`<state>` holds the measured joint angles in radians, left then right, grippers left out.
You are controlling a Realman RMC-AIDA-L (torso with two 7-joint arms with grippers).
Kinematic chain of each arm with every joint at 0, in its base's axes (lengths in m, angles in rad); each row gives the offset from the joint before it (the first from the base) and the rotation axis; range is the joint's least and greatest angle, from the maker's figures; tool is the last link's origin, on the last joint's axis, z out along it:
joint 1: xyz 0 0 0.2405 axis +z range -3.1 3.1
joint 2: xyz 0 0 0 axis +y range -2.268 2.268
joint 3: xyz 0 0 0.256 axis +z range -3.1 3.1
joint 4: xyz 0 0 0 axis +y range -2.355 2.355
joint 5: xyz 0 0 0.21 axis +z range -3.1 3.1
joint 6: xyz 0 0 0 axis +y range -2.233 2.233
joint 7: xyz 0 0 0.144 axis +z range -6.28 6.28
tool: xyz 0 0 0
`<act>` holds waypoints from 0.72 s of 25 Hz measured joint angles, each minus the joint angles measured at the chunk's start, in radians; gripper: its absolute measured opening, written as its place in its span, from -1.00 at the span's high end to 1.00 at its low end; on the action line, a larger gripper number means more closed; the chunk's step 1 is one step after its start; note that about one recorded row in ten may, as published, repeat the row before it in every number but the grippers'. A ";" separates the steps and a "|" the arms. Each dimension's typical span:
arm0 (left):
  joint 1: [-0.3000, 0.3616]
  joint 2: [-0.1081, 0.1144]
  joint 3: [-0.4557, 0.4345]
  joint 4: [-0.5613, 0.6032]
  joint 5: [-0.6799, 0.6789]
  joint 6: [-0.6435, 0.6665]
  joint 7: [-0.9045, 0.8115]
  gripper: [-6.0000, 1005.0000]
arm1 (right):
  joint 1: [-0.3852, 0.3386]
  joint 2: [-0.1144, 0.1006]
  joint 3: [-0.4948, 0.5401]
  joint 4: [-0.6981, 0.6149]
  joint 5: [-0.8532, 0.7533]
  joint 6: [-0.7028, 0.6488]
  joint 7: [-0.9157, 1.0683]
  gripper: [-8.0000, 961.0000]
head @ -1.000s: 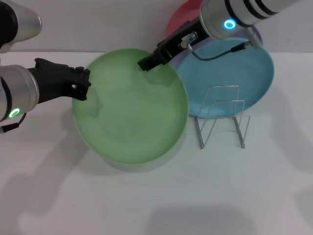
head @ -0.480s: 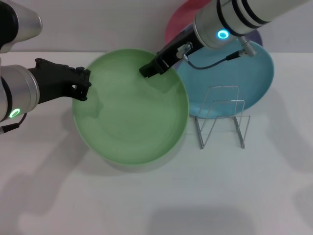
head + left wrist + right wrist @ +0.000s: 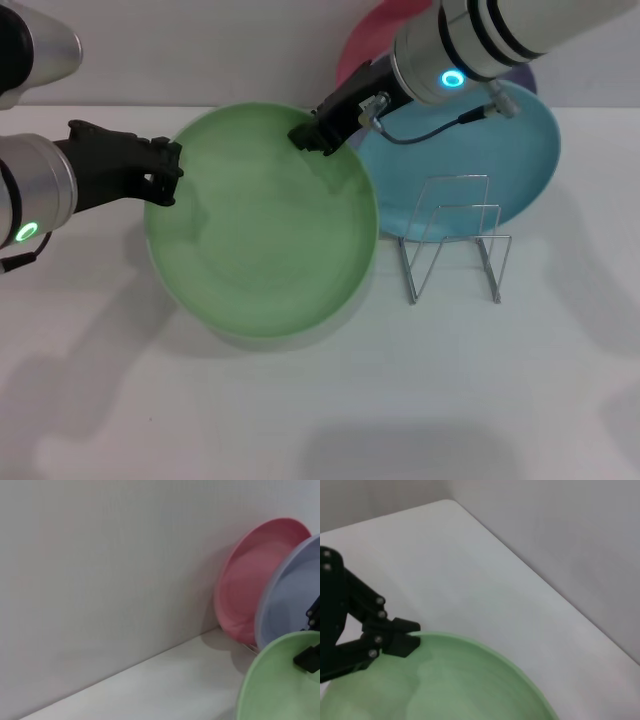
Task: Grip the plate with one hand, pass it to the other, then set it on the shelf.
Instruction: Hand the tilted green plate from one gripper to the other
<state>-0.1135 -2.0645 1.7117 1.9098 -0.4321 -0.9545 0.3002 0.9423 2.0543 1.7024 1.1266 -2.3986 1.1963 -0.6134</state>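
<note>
The pale-green plate (image 3: 262, 235) hangs level a little above the white table, casting a shadow under it. My left gripper (image 3: 165, 172), on the arm with the green light, is shut on its left rim; the right wrist view shows it (image 3: 395, 640) clamped on the plate's edge (image 3: 445, 685). My right gripper (image 3: 308, 135), on the arm with the cyan ring, is at the plate's far rim; it also shows in the left wrist view (image 3: 307, 657) at the plate's edge (image 3: 280, 680). The wire shelf (image 3: 455, 240) stands right of the plate.
A turquoise-blue plate (image 3: 500, 150) stands in the back part of the shelf, with a lavender plate (image 3: 520, 78) and a pink plate (image 3: 365, 45) behind it against the back wall. The pink plate (image 3: 250, 585) and the lavender plate (image 3: 290, 595) show in the left wrist view too.
My right gripper has come down a little at the plate's far rim, and its jaws have been closing. The plate has shifted slightly left. The left gripper has kept its hold.
</note>
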 joint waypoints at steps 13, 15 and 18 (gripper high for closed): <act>0.003 0.000 0.003 0.003 -0.001 0.032 0.001 0.61 | -0.031 0.008 -0.024 0.039 0.015 -0.019 -0.030 0.73; 0.005 0.000 0.003 0.004 0.000 0.038 0.002 0.60 | -0.035 0.008 -0.025 0.046 0.012 -0.019 -0.029 0.76; 0.005 0.001 0.005 0.008 0.001 0.042 0.002 0.51 | -0.043 0.007 -0.023 0.056 0.009 -0.017 -0.027 0.81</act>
<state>-0.1088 -2.0638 1.7164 1.9175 -0.4308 -0.9127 0.3019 0.8996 2.0615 1.6798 1.1825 -2.3896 1.1789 -0.6401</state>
